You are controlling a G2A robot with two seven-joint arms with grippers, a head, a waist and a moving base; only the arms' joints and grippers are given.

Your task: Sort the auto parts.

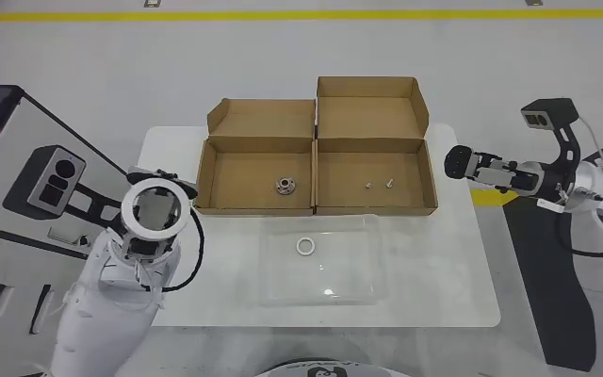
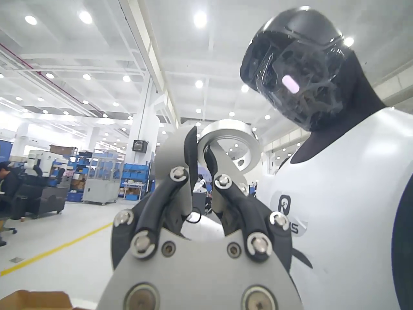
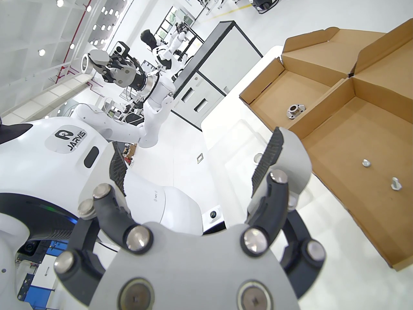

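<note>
Left wrist view: your left gripper (image 2: 200, 143) jaws clamp smooth metal ring (image 2: 232, 127). Top view adds cardboard boxes (image 1: 245, 179), flanged hub (image 1: 285, 185), clear tray (image 1: 349, 269). Right gripper (image 3: 196, 153) jaws apart, ribbed pads (image 3: 267, 159).

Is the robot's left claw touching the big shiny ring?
Touching. The left wrist view shows the left gripper shut on the metal ring, with one finger outside the ring's wall and the other inside it.
</note>
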